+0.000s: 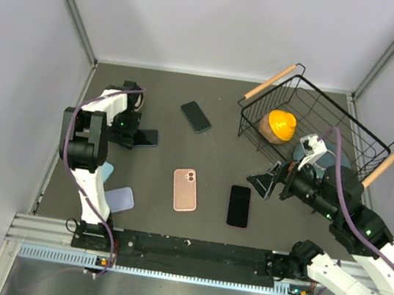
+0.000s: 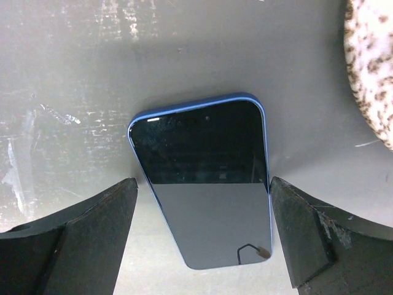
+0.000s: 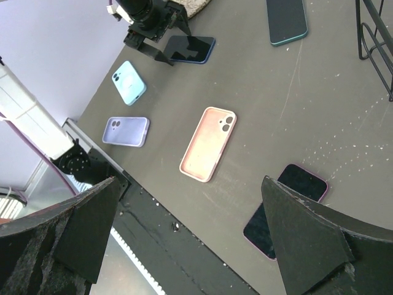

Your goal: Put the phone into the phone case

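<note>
While spread wide, the left claw [image 2: 202, 187] straddles the phone [image 2: 199, 153], seemingly untouched

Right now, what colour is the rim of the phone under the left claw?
Blue. The phone shows best in the left wrist view.

Dark table [image 1: 217, 158]: phones [image 1: 239, 206], cases [image 1: 185, 189], wire basket [image 1: 343, 110]

Black wire basket [image 1: 345, 109], wooden handles, far right of desk [image 1: 217, 158]; orange object [image 1: 282, 122] sits inside.
</note>
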Robot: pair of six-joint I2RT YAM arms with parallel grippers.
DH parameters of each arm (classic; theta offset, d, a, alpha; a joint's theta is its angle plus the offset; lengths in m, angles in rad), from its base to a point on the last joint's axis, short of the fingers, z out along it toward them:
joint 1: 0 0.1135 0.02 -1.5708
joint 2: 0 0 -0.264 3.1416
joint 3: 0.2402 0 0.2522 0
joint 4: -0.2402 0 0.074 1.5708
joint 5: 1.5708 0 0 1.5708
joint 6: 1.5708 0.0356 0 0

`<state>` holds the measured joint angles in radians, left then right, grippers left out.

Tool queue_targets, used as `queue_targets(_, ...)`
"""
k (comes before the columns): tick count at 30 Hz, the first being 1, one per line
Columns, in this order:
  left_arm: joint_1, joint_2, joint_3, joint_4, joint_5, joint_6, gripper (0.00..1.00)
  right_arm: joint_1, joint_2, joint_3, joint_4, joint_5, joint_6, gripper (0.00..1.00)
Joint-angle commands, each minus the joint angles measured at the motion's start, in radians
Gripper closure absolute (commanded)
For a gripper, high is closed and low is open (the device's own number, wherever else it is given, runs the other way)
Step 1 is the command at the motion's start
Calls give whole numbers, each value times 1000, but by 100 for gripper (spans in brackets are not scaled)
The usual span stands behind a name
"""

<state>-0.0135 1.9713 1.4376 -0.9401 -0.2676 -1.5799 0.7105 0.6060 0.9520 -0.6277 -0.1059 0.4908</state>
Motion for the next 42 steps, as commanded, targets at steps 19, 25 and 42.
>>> queue_targets(19, 6, -29, -51, -5, 19, 137, 47, -8, 66, 48, 8, 23, 46, 2)
queue_targets(25, 7, -66, -58, 78, 85, 418, 51, -6, 155, 48, 19, -86, 64, 4)
queue_targets(42, -22, -282, -413, 431, 565, 948, 62, 53, 486, -21, 313, -242, 108, 10)
